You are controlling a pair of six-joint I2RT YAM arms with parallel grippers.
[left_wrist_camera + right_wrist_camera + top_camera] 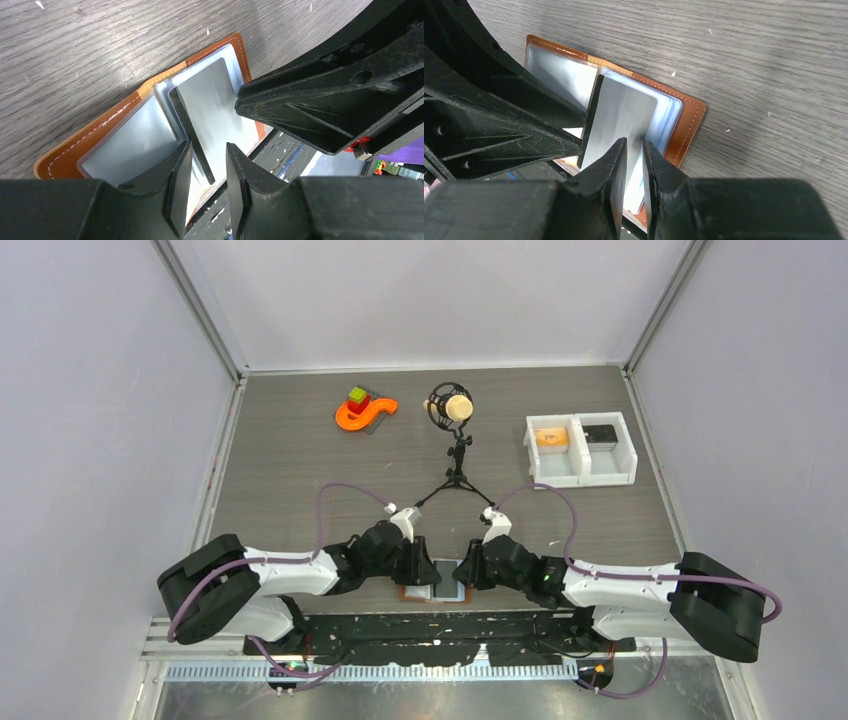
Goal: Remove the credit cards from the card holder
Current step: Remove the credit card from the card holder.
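The brown card holder lies open at the table's front edge, its pale blue-grey sleeves facing up. A silver-grey card with a dark edge stands tilted up out of the middle sleeves, also seen in the right wrist view. My right gripper is open narrowly at the card's right edge. My left gripper is open, its fingers straddling the card's dark lower edge with gaps on both sides. Other cards are hidden in the sleeves.
A white two-compartment bin stands at the back right with an orange and a black item in it. A microphone on a small tripod stands mid-table. An orange curved toy lies at the back left. A black rail runs just below the holder.
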